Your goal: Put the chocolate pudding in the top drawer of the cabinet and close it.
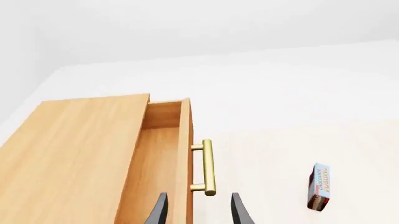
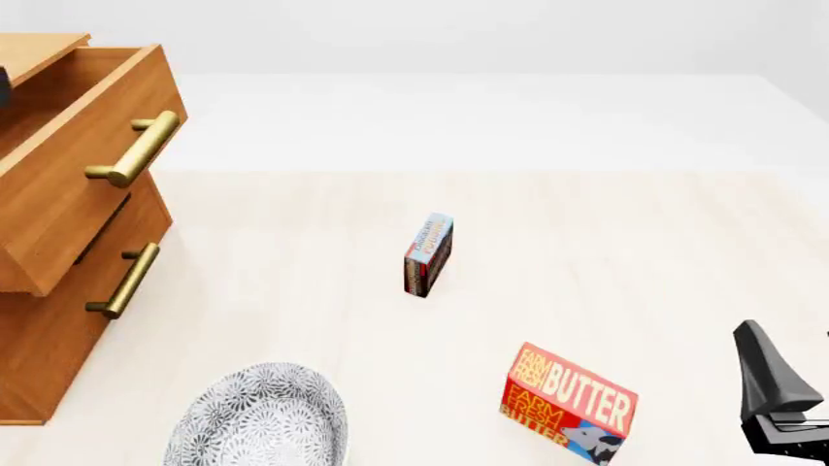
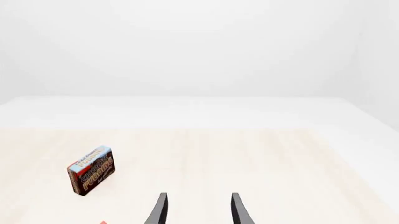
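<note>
Front view: chocolate pudding (image 2: 428, 254) upright (blue-over-brown).

At the left edge of the front view, the cabinet (image 2: 52, 320) is orange-brown wood with a fine straight grain, and the top drawer (image 2: 78, 184) matches it; both bar handles are brass-yellow. The worktop (image 2: 622, 243) is pale cream with faint wood streaks, under a plain white backdrop. Mid-frame, the chocolate pudding (image 2: 426, 254) shows a light blue upper part, dark brown lower part and red-orange edge. Lower right, the butter box (image 2: 569, 404) is red with yellow lettering. The bowl (image 2: 259, 419) at the bottom is white with a dense grey speckled pattern. The right fingers (image 3: 160, 210) are black.
</note>
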